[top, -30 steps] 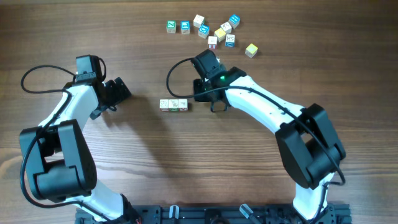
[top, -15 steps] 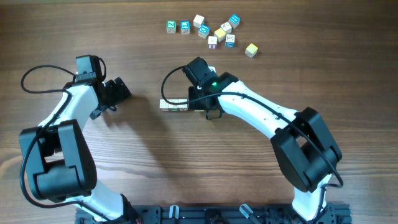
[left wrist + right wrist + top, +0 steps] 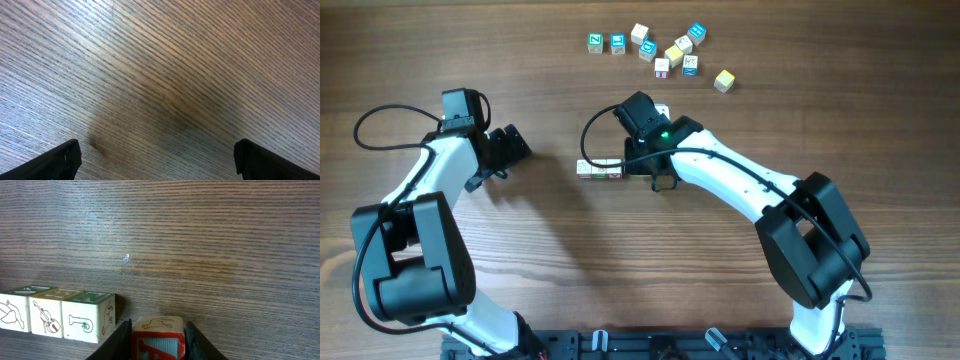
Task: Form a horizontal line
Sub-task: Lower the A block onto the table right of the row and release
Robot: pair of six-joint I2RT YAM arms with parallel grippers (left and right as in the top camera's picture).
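A short row of three pale letter cubes (image 3: 598, 169) lies mid-table; in the right wrist view (image 3: 57, 318) they sit edge to edge, with green and yellow tops and drawings on their faces. My right gripper (image 3: 642, 165) is just right of the row's right end. It is shut on a cube with a red "A" (image 3: 158, 337), held close beside the row's last cube with a small gap. My left gripper (image 3: 512, 147) is open and empty, well left of the row; its view shows only bare wood between the fingers (image 3: 157, 160).
A loose scatter of similar cubes (image 3: 660, 50), several blue or teal and two yellow (image 3: 723, 80), lies at the far edge of the table. A black cable loops by each arm.
My right gripper moved slightly toward the near edge of the table with the red "A" cube, still a small gap from the row's right end. The left arm has not moved.
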